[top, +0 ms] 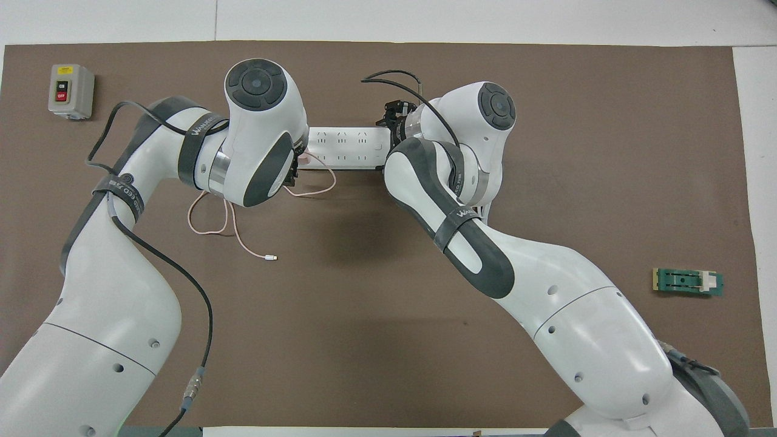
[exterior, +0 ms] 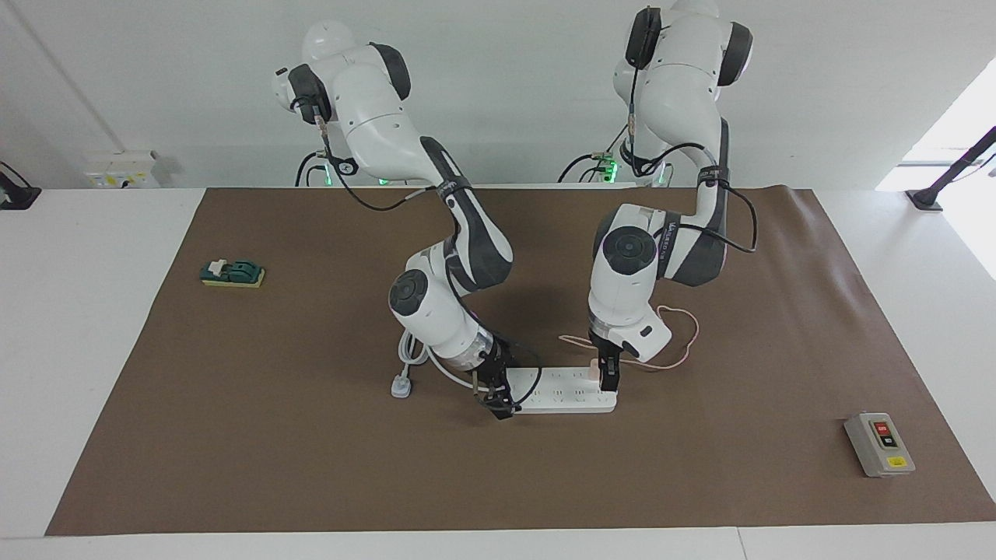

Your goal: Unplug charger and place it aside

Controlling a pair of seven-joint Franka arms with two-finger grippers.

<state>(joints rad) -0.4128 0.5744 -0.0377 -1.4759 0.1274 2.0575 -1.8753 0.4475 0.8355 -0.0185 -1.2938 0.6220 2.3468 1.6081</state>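
The pale pink charger [exterior: 595,365] is plugged into the end of the white power strip [exterior: 564,393] toward the left arm. Its thin pink cable [exterior: 677,342] loops on the mat nearer the robots. In the overhead view the cable [top: 209,227] ends in a tiny connector [top: 273,258]. My left gripper [exterior: 608,383] points straight down at the charger and reaches the strip there. In the overhead view the left wrist hides it, and only a sliver of the charger [top: 302,159] shows. My right gripper [exterior: 498,406] is down at the strip's other end [top: 379,142].
The strip's thick white cord [exterior: 412,350] coils beside the right arm and ends in a white three-pin plug [exterior: 401,386]. A grey switch box [exterior: 879,443] sits toward the left arm's end. A green block [exterior: 232,273] lies toward the right arm's end.
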